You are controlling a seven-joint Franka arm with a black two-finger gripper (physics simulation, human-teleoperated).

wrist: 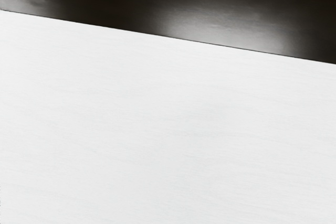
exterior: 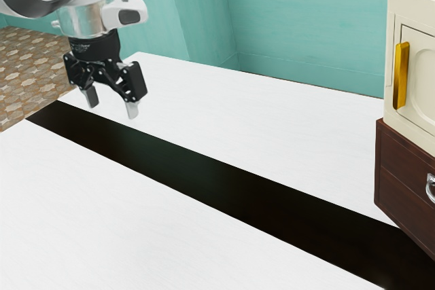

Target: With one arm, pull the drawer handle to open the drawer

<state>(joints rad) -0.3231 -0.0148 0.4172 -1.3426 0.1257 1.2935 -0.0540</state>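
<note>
My gripper [exterior: 111, 102] hung with its fingers apart and nothing between them, above the table [exterior: 204, 242]. The metal handle [exterior: 429, 188] was well away, on the dark wooden chest [exterior: 401, 151] at the exterior view's right edge, below the cream cabinet [exterior: 416, 123]. I judged it hard and perhaps slippery, best taken across the middle of its curve. The drawer would likely slide stiffly at first, so I favored a slow, straight pull.

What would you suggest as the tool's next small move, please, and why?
I'd probably ease the tool toward the silver handle on the brown drawer: it hangs open and empty above the table, well short of that handle.
</note>
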